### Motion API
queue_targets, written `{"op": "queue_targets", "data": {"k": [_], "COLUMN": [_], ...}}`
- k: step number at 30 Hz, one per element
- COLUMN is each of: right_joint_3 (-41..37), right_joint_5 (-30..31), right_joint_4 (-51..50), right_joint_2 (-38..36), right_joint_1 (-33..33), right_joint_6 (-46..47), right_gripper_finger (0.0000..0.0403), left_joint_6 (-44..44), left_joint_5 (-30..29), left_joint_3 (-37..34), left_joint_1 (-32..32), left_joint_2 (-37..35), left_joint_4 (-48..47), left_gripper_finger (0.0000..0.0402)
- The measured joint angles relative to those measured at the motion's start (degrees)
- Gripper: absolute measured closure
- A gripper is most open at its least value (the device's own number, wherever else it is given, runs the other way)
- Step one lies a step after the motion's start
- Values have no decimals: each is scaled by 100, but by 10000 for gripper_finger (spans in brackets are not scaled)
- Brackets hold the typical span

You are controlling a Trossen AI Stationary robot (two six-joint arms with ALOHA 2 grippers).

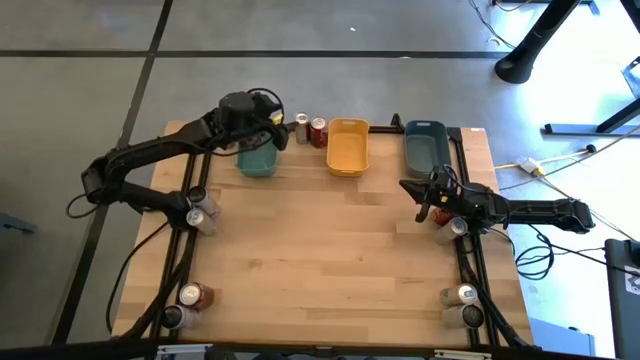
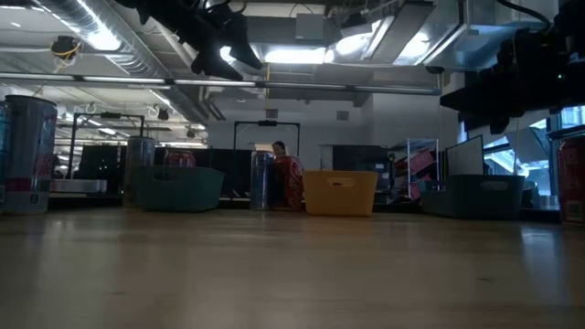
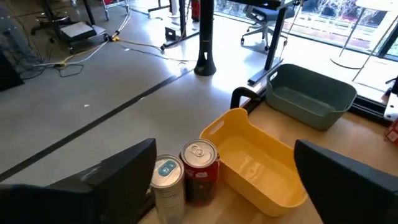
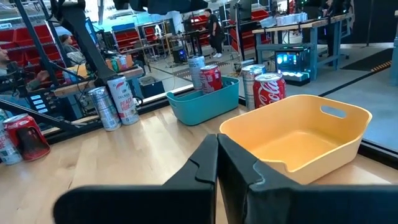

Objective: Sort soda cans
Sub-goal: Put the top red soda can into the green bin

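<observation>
My left gripper (image 1: 281, 128) hangs open in the air over the teal tray (image 1: 258, 162) at the table's far edge, holding nothing. In the left wrist view, a silver soda can (image 3: 166, 180) and a red soda can (image 3: 200, 169) stand upright on the table beyond its fingers, beside the yellow tray (image 3: 258, 163). Two soda cans (image 4: 204, 74) stand inside the teal tray (image 4: 205, 102). My right gripper (image 1: 414, 190) waits shut at the table's right side, near the grey-blue tray (image 1: 425, 146).
More cans stand upright at the table's left edge (image 1: 200, 214), near left corner (image 1: 188, 298), right edge (image 1: 458, 226) and near right corner (image 1: 466, 298). Bare wood (image 1: 330, 250) fills the middle of the table. The three trays line the far edge.
</observation>
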Motion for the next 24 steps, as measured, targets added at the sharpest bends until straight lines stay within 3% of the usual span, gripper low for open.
{"op": "queue_targets", "data": {"k": [3,8,12,18,24], "right_joint_3": [0,0,0,0,0], "right_joint_5": [63,142,142,142,142], "right_joint_4": [27,-18,-28,-49,-32], "right_joint_2": [0,-1,-1,0,0], "right_joint_1": [-1,0,0,0,0], "right_joint_6": [-71,-83,-91,-110,-131], "right_gripper_finger": [393,393,393,393,393], "left_joint_6": [81,309,-172,-39,-1], "left_joint_5": [-3,-15,-15,48,160], "left_joint_3": [0,0,-13,-9,917], "left_joint_1": [0,-11,-11,38,39], "left_joint_2": [0,-33,-33,5,609], "left_joint_4": [124,249,278,1026,281], "left_gripper_finger": [7,28,32,33,33]}}
